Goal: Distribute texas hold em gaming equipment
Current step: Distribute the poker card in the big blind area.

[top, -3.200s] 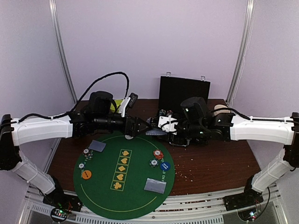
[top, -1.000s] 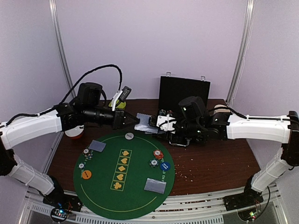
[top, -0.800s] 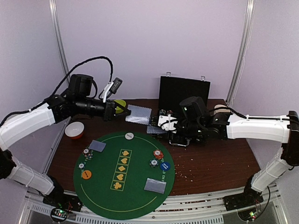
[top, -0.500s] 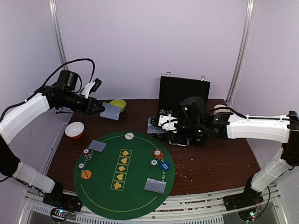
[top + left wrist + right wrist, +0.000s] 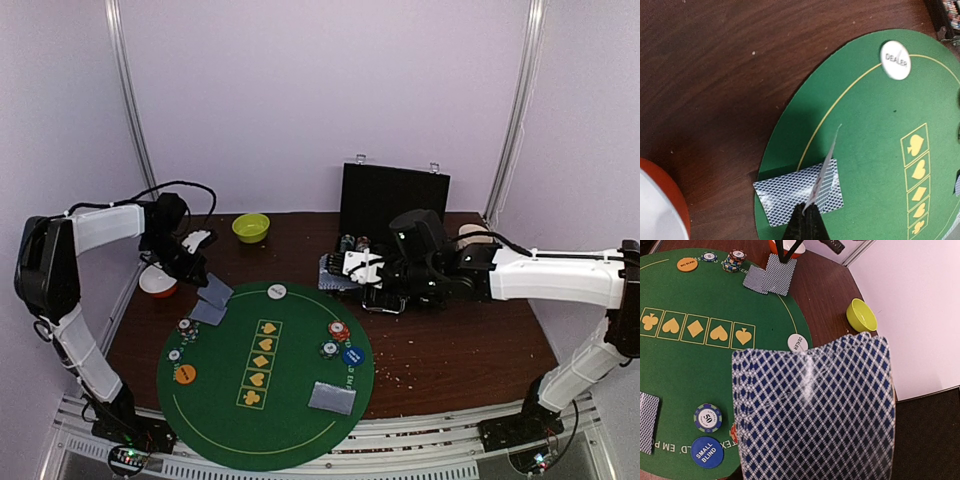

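My left gripper (image 5: 203, 280) (image 5: 808, 212) is shut on one playing card (image 5: 826, 167), held edge-up just above another card (image 5: 790, 195) that lies face down on the left rim of the green mat (image 5: 300, 420). Over the mat's far edge, my right gripper (image 5: 345, 270) is shut on a fanned deck of blue-backed cards (image 5: 815, 410), which hides its fingers. On the mat lie a white dealer button (image 5: 277, 291), an orange button (image 5: 184, 374), a blue button (image 5: 352, 355), chips (image 5: 339, 330) and a face-down card pair (image 5: 333, 398).
An orange bowl (image 5: 158, 282) stands just left of my left gripper. A lime-green bowl (image 5: 250, 227) sits at the back. An open black case (image 5: 393, 205) stands behind my right gripper. More chips (image 5: 187, 326) lie by the mat's left edge.
My left arm has swung from the deck at the centre out to the left with a card and come down over the card on the mat's left rim. The right arm has hardly moved.
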